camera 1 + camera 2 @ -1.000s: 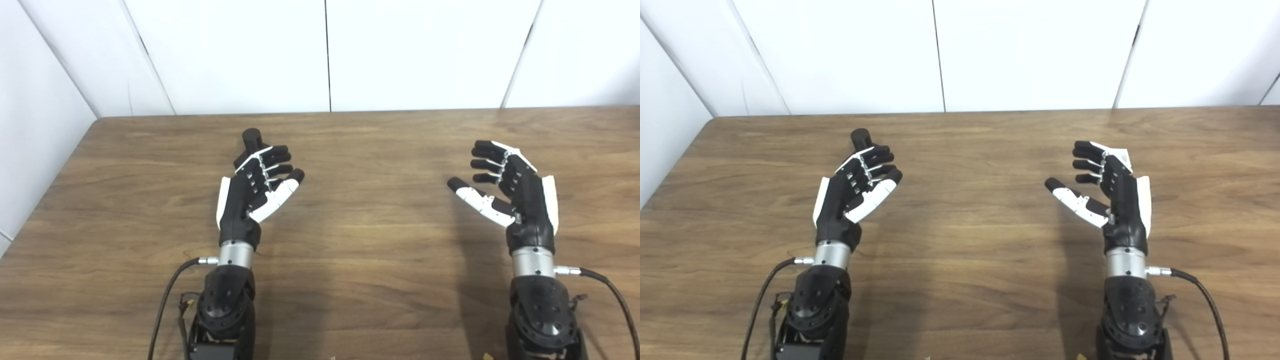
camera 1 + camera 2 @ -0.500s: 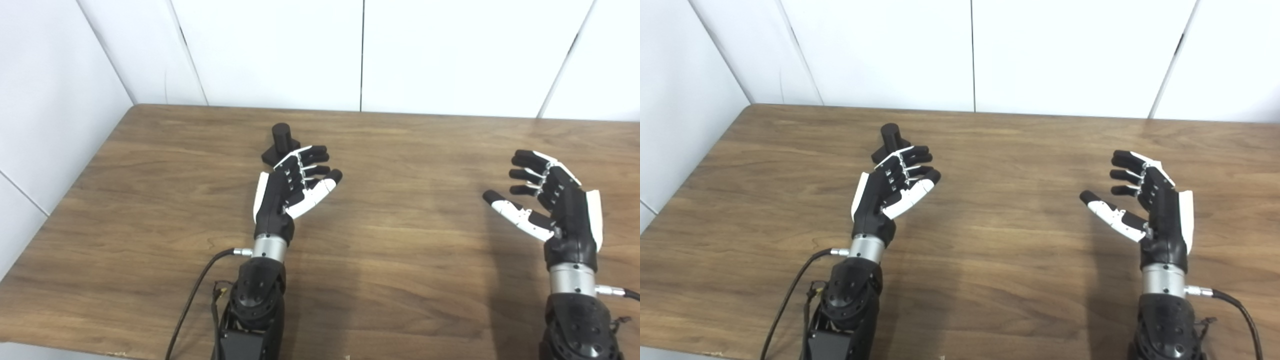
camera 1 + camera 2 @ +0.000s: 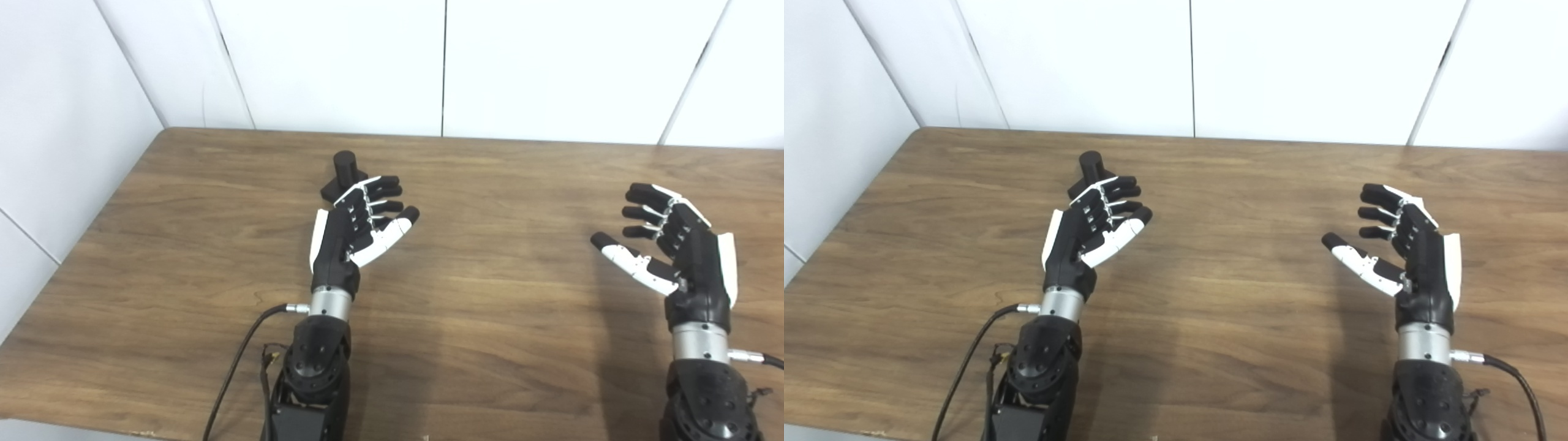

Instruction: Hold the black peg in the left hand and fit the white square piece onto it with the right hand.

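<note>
The black peg stands upright on its square black base on the wooden table, at the back left. My left hand hovers just in front of it, palm turned inward, fingers spread and empty; its fingertips hide part of the base. My right hand is held up at the right side of the table, open, thumb pointing left, with nothing in it. A bit of the white square piece shows behind my right hand's fingers in the right eye view.
White wall panels rise behind the table and along its left side. The table's near left edge shows at the bottom. Black cables trail from both wrists.
The camera turned left between one second and half a second ago, shifting the whole picture right. Since then both hands hold almost still.
</note>
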Controlling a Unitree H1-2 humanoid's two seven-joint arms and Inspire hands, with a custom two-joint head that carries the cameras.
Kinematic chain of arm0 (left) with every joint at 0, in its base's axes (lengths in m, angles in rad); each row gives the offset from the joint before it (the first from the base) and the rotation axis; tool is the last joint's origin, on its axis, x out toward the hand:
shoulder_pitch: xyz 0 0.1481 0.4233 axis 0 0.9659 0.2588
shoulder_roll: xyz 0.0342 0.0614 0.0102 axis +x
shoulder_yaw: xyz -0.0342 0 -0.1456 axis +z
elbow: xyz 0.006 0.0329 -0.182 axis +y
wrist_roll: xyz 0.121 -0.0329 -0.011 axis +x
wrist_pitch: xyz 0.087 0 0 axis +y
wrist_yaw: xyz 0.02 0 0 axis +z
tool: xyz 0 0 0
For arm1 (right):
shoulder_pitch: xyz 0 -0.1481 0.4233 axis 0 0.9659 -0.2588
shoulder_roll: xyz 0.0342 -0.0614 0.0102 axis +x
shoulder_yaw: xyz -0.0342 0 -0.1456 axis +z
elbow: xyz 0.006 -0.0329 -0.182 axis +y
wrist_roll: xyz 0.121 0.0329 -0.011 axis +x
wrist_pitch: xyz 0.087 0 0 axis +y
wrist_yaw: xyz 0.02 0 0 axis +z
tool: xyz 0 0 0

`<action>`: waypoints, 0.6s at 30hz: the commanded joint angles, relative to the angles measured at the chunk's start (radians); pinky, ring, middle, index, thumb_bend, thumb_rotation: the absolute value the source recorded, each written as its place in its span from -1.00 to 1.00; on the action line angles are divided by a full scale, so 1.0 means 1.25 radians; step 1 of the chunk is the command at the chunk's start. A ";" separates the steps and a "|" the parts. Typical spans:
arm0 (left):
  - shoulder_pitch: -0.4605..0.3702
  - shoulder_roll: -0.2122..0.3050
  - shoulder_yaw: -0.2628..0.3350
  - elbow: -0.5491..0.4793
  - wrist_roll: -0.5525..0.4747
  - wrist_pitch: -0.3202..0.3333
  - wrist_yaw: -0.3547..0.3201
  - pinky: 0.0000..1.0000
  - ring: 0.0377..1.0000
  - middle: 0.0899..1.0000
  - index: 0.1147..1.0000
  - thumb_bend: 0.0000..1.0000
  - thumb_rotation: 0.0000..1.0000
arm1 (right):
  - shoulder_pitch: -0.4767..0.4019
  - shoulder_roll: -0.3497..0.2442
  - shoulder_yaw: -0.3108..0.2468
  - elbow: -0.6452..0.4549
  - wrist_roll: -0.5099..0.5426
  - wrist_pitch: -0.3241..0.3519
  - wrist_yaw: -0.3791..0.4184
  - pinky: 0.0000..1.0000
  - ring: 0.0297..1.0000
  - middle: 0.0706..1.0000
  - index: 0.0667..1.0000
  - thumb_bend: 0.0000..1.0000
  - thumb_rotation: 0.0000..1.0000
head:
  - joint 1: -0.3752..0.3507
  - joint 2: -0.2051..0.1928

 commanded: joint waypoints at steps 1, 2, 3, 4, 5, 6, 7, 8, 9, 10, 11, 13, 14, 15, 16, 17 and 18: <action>-0.029 0.004 0.001 -0.021 0.006 -0.024 0.004 0.13 0.28 0.37 0.26 0.35 -0.53 | -0.024 0.004 0.001 -0.022 -0.002 -0.032 -0.006 0.13 0.34 0.39 0.35 0.32 -0.95 | 0.001 0.001; -0.030 0.006 0.001 -0.023 0.014 -0.025 0.008 0.12 0.28 0.37 0.26 0.35 -0.53 | -0.024 0.004 0.001 -0.023 -0.003 -0.031 -0.007 0.13 0.34 0.39 0.35 0.32 -0.94 | 0.000 0.001; -0.031 0.008 0.000 -0.024 0.031 -0.028 0.016 0.09 0.27 0.36 0.26 0.35 -0.52 | -0.023 0.005 0.001 -0.024 -0.002 -0.030 -0.006 0.13 0.34 0.38 0.35 0.32 -0.94 | 0.000 0.002; -0.032 0.012 -0.001 -0.025 0.049 -0.035 0.023 0.07 0.26 0.36 0.26 0.34 -0.52 | -0.023 0.005 0.001 -0.024 -0.003 -0.032 -0.007 0.13 0.34 0.38 0.35 0.32 -0.95 | -0.001 0.003; -0.035 0.015 -0.001 -0.025 0.062 -0.042 0.029 0.05 0.26 0.35 0.26 0.34 -0.51 | -0.023 0.004 0.001 -0.024 -0.003 -0.034 -0.007 0.13 0.34 0.38 0.34 0.32 -0.96 | -0.001 0.003; -0.037 0.017 0.000 -0.027 0.070 -0.046 0.032 0.03 0.25 0.35 0.25 0.33 -0.51 | -0.022 0.005 0.000 -0.025 -0.003 -0.033 -0.007 0.13 0.34 0.38 0.34 0.32 -0.96 | -0.001 0.003; -0.039 0.019 0.001 -0.028 0.074 -0.048 0.034 0.02 0.25 0.34 0.23 0.32 -0.54 | -0.022 0.005 0.000 -0.025 -0.002 -0.032 -0.007 0.14 0.34 0.38 0.34 0.32 -0.96 | -0.001 0.003; -0.044 0.022 0.003 -0.031 0.087 -0.044 0.040 0.06 0.28 0.35 0.23 0.33 -0.55 | -0.022 0.004 0.001 -0.026 -0.005 -0.032 -0.007 0.13 0.35 0.38 0.34 0.32 -0.95 | -0.001 0.003; -0.048 0.027 0.004 -0.034 0.100 -0.041 0.045 0.10 0.31 0.36 0.23 0.32 -0.57 | -0.023 0.004 0.001 -0.026 -0.006 -0.032 -0.007 0.13 0.35 0.38 0.34 0.32 -0.95 | -0.002 0.002; -0.052 0.031 0.004 -0.036 0.110 -0.038 0.049 0.12 0.33 0.37 0.23 0.32 -0.58 | -0.023 0.003 0.001 -0.025 -0.006 -0.034 -0.007 0.13 0.35 0.39 0.34 0.31 -0.95 | -0.003 0.002; -0.057 0.037 0.005 -0.037 0.121 -0.036 0.054 0.14 0.35 0.38 0.23 0.32 -0.59 | -0.024 0.003 0.001 -0.024 -0.006 -0.035 -0.007 0.13 0.35 0.39 0.34 0.31 -0.95 | -0.003 0.003; -0.065 0.045 0.007 -0.038 0.134 -0.032 0.057 0.18 0.37 0.39 0.24 0.30 -0.63 | -0.024 0.002 0.001 -0.024 -0.007 -0.035 -0.007 0.12 0.35 0.38 0.34 0.31 -0.96 | -0.003 0.003; -0.072 0.052 0.008 -0.040 0.147 -0.026 0.059 0.21 0.39 0.40 0.24 0.30 -0.64 | -0.024 0.002 0.001 -0.024 -0.010 -0.034 -0.008 0.11 0.34 0.38 0.34 0.31 -0.96 | -0.002 0.003; -0.077 0.059 0.009 -0.041 0.155 -0.019 0.058 0.22 0.39 0.40 0.24 0.31 -0.63 | -0.024 0.001 0.001 -0.024 -0.011 -0.035 -0.008 0.10 0.34 0.38 0.34 0.31 -0.95 | -0.002 0.003; -0.083 0.067 0.010 -0.043 0.166 -0.011 0.058 0.22 0.40 0.40 0.24 0.31 -0.64 | -0.025 0.000 0.001 -0.024 -0.013 -0.035 -0.008 0.09 0.33 0.38 0.33 0.31 -0.95 | -0.002 0.003; -0.089 0.073 0.011 -0.043 0.177 -0.007 0.058 0.22 0.39 0.39 0.24 0.31 -0.64 | -0.025 -0.001 0.001 -0.024 -0.012 -0.036 -0.007 0.09 0.33 0.38 0.33 0.31 -0.94 | -0.002 0.003; -0.094 0.078 0.013 -0.043 0.182 -0.003 0.059 0.19 0.37 0.38 0.22 0.31 -0.66 | -0.025 -0.001 0.000 -0.025 -0.009 -0.034 -0.005 0.10 0.33 0.39 0.34 0.32 -0.94 | -0.002 0.003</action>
